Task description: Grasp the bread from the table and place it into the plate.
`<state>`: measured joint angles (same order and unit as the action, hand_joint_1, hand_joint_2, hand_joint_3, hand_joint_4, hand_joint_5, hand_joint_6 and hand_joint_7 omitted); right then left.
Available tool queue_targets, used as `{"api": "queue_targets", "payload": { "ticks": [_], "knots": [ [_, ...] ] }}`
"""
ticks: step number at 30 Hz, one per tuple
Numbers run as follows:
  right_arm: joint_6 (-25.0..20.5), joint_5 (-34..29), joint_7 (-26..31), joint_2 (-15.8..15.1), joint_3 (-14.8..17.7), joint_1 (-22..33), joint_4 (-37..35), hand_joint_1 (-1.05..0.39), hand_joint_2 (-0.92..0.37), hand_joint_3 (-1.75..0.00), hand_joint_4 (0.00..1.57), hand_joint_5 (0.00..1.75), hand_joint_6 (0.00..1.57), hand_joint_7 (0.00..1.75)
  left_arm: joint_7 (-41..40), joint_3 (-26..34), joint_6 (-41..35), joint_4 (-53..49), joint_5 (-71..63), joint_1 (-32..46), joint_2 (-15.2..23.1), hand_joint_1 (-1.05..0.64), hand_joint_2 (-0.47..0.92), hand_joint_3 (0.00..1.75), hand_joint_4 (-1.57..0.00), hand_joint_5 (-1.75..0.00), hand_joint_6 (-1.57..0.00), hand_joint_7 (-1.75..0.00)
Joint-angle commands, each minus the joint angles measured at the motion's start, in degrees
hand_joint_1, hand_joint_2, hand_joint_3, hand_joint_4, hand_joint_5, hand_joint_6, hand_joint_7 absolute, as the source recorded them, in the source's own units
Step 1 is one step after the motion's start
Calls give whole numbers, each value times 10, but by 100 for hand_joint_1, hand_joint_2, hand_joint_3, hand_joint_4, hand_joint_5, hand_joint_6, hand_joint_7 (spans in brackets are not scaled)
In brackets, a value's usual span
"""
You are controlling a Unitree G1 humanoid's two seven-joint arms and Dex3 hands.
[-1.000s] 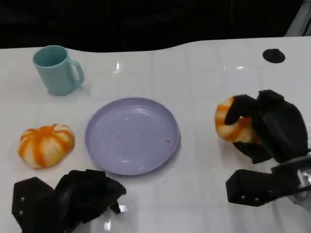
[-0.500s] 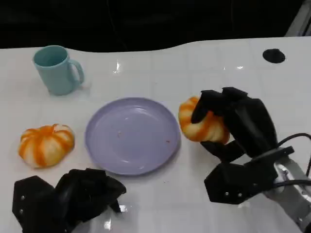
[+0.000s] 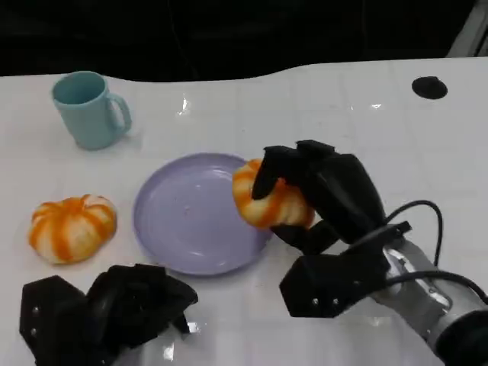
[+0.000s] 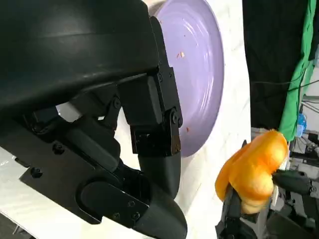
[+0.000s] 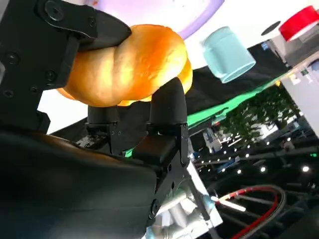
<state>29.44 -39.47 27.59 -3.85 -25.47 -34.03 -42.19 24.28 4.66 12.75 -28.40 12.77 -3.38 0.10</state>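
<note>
Head view | right hand (image 3: 324,194) fingers clamp bread (image 3: 267,202) over plate (image 3: 183,236) rim | left hand (image 3: 114,309) fingers curled, empty

Bright overhead light glares off the glossy table (image 3: 328,99).

No legible text, label or number anywhere.

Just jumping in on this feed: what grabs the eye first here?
The right robot hand holding an orange-and-white striped bread roll over the right rim of the round lavender plate stands out first. A second striped bread roll lies on the white table left of the plate, with a teal mug behind it.
</note>
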Motion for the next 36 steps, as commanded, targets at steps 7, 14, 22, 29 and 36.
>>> {"api": "queue_targets", "payload": {
  "ticks": [7, 14, 22, 29, 36],
  "knots": [
    [38, 0, 30, 49, -17, -65, -116, -9, -24, -143, 97, 175, 82, 154, -5, -2, -12, 11, -1, 20, 3, -105, 66, 19, -91, -150, -153, -38],
    [28, 5, 28, 88, -26, -98, -173, -8, -30, -135, 90, 170, 86, 127, -6, -5, -17, 30, 0, 33, -2, -105, 66, 20, -90, -150, -153, -38],
    [15, 11, -46, 104, -34, -130, -212, -27, -65, -60, 40, 66, 58, 24, -10, -11, -12, 34, -9, 36, -4, -105, 66, 21, -89, -150, -153, -38],
    [-14, 6, -123, 94, -53, -129, -189, -63, -92, -23, 1, 33, 20, 0, -16, -12, -27, 43, -6, 37, -6, -105, 64, 20, -88, -149, -153, -37],
    [-33, 23, -205, 70, -48, -102, -119, -78, -92, -31, 0, 15, 11, 0, -22, -13, -27, 40, -7, 33, -5, -105, 64, 21, -88, -149, -154, -37]
  ]
}}
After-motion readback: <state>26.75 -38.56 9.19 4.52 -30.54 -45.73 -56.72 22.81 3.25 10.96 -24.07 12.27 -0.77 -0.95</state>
